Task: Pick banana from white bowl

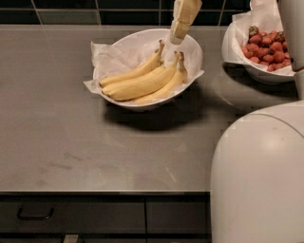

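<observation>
Gripper [176, 37] hangs over the far right rim of the white bowl [142, 105], its tip just beside the banana stems and holding nothing; whether it is spread or pressed together I cannot tell. Nearest the camera, the robot's pale rounded body [259, 175] fills the lower right, and dark drawer fronts with a handle [33, 216] run under the grey tabletop [61, 142]. Mid-tabletop sits the white bowl, lined with crumpled paper [107, 54]. The banana [133, 73] lies along the far side of it, stem pointing toward the gripper, resting against two thicker joined bananas [147, 86] on its near side. Farther right stands a second bowl [256, 72] of strawberries [268, 45], well apart. Dark tiles [71, 9] back everything.
</observation>
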Available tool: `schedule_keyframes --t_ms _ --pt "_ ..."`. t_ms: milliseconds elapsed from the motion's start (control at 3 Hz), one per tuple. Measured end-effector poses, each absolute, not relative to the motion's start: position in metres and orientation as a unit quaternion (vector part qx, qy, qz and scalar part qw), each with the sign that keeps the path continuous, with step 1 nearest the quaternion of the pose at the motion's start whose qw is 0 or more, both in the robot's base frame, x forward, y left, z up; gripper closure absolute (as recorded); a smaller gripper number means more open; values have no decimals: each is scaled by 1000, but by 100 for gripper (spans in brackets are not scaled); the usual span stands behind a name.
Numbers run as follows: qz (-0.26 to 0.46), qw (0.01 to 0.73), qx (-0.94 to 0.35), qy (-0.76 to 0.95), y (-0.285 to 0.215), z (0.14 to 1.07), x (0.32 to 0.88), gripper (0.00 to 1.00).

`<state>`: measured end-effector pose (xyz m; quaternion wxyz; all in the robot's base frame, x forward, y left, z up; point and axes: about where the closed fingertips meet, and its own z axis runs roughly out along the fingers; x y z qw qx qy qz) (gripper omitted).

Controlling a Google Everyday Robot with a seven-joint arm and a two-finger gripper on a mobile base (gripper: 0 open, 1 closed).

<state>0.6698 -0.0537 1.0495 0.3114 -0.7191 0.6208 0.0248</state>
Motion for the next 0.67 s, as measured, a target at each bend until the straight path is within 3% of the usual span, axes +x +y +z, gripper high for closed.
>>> schedule_keyframes --t_ms 667 --pt "70 313 -711 625 -46 1046 668 0"
